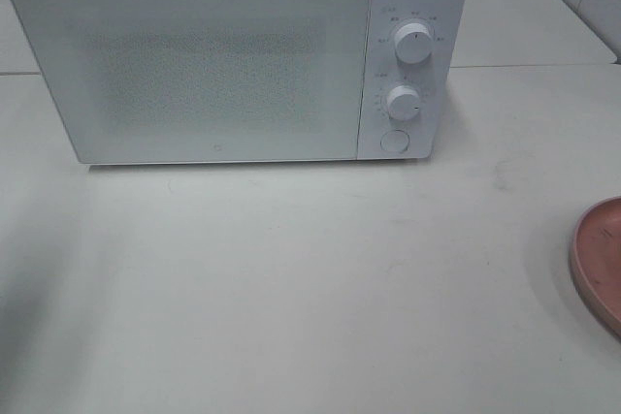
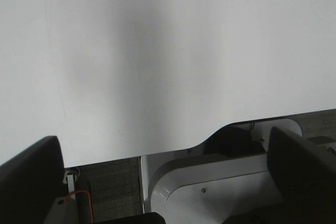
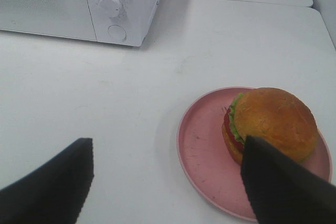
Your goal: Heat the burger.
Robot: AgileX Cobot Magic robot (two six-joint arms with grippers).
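The burger [image 3: 273, 121], with a golden-brown bun, green lettuce and a red tomato slice, sits on a pink plate [image 3: 202, 145] in the right wrist view. My right gripper [image 3: 165, 182] is open above the table. One dark finger [image 3: 278, 182] overlaps the burger's near side, and I cannot tell whether it touches. Only the plate's rim [image 1: 597, 264] shows in the high view, at the right edge; the burger is cut off there. The white microwave [image 1: 194, 65] stands at the back with its door closed. My left gripper [image 2: 165, 174] is open over bare table, holding nothing.
The microwave's panel carries two knobs [image 1: 413, 46] [image 1: 402, 102] and a round button [image 1: 394, 141]. The white table [image 1: 291, 288] stretches in front of it. In the left wrist view the table's edge [image 2: 157, 153] and a white robot base [image 2: 210, 182] show below it.
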